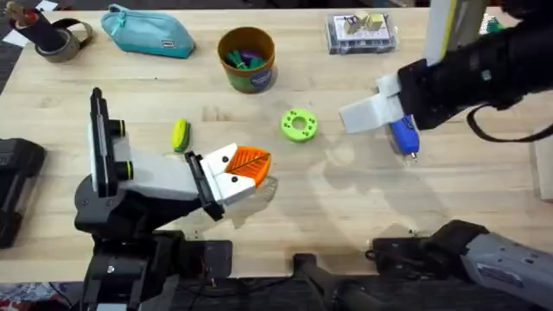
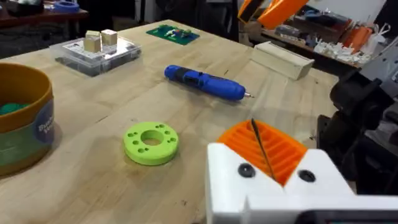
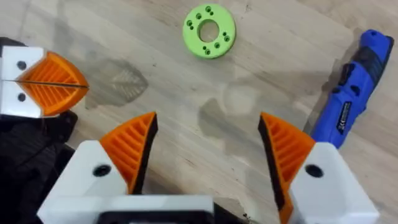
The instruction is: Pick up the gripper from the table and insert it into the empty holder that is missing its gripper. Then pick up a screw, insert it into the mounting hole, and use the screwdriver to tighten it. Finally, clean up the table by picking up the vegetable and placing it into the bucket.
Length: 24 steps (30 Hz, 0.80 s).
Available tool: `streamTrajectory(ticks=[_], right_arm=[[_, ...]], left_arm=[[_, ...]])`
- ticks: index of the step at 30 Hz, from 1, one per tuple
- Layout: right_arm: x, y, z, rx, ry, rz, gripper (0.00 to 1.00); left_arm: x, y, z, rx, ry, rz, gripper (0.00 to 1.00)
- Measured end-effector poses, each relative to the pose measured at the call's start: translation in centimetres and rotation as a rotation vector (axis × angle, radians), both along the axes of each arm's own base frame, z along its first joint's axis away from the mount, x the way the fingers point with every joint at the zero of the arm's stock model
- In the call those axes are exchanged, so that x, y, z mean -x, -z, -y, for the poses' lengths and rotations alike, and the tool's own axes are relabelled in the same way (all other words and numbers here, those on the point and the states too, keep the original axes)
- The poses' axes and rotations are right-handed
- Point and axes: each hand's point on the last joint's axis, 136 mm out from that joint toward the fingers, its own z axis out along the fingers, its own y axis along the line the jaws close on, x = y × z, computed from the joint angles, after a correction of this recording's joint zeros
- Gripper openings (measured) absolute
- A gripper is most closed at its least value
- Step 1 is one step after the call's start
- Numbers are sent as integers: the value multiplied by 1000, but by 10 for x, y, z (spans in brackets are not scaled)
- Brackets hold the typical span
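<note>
L gripper (image 1: pixel 251 168) sitting w/ pads pressed together, just nearside of green ring (image 1: pixel 299 124); R gripper (image 3: pixel 208 149) hanging wide apart, blue screwdriver (image 1: pixel 403 136) beside ring.

Bright even light overhead, soft shadows pooling on the counter (image 1: pixel 346 207), right arm (image 1: pixel 484 69) looming dark and blurred, no glare
</note>
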Motion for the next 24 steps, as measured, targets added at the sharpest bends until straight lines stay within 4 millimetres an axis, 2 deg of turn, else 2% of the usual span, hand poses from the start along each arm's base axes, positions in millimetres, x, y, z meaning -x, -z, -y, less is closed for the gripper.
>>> streamTrajectory(ticks=[7, 13, 17, 24], right_arm=[[0, 0, 1, 22, -41, 19, 973], [-7, 2, 14, 95, -23, 55, 973], [-17, 3, 35, 162, 51, 79, 973], [-37, 2, 87, 235, 251, 90, 973]], left_arm=[[0, 0, 0, 0, -1, 0, 5], [-2, 0, -1, -1, -15, 1, 5], [-3, 0, -2, -2, -22, 2, 5], [-4, 0, -2, -2, -23, 2, 5]])
